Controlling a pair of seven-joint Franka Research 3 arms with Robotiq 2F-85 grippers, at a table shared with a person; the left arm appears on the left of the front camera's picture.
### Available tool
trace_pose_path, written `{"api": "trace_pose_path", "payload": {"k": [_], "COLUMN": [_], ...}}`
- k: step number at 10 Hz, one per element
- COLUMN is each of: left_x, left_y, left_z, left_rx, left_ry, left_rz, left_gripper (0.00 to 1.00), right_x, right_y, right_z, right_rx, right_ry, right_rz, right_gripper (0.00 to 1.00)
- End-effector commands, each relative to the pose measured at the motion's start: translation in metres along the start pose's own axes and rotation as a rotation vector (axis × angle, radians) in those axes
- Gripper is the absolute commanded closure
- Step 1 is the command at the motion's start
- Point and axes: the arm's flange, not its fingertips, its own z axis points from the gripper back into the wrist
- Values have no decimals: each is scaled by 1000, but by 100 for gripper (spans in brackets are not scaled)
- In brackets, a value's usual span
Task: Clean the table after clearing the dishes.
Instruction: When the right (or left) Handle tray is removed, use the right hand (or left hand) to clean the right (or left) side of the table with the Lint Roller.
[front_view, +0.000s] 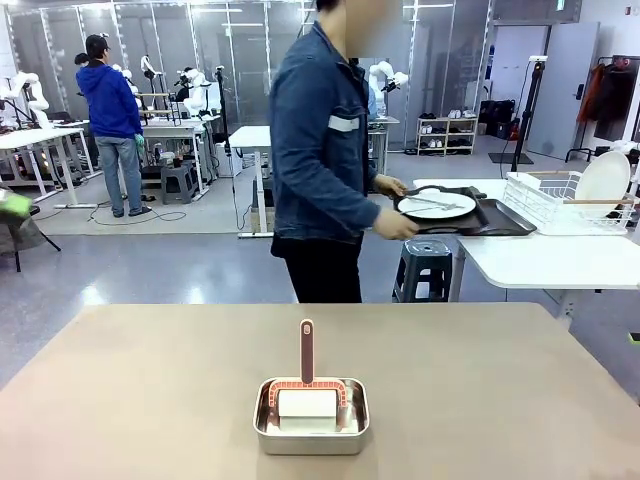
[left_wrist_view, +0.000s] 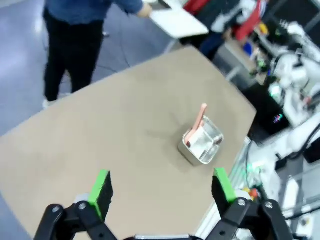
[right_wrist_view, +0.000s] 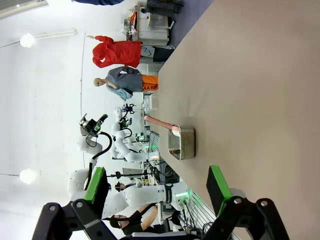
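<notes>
My left claw (left_wrist_view: 162, 185): the fingers stand wide apart, with nothing between the green pads (left_wrist_view: 101, 186). It hangs above the counter (left_wrist_view: 100, 130) and touches nothing.
My right claw (right_wrist_view: 157, 182): also wide apart and empty, with the counter in front of it.
Counter: tan and matte. It carries the steel pan (front_view: 311, 418) near my side, about in the middle.
Steel pan: shiny and rectangular, with rounded corners. Inside it lie a white pad (front_view: 307, 403) and a brush (front_view: 307, 350) whose pink handle stands upright.
Plate (front_view: 437, 205): round and white, on a dark tray (front_view: 495, 218), with a fork and knife (front_view: 432, 202) lying across it.
Tray: a person (front_view: 320, 150) in a denim jacket holds it beyond the far side of my counter, at the edge of the white counter (front_view: 540, 260). I cannot tell if it rests there.
Rack (front_view: 545, 200): white wire, on the white counter just beside the tray. A second plate (front_view: 605, 182) stands on its edge in it.
Writing: any print is too small for me to read.
</notes>
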Motion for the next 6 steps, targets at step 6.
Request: {"api": "trace_pose_path", "payload": {"k": [6], "left_x": [82], "left_y": [-119], "left_z": [-212], "left_rx": [-92], "left_ry": [475], "left_rz": [-480], "left_gripper": [0], "right_x": [-2], "right_y": [3], "right_z": [1], "right_rx": [10], "right_ry": [3], "right_rz": [15], "right_gripper": [0]}}
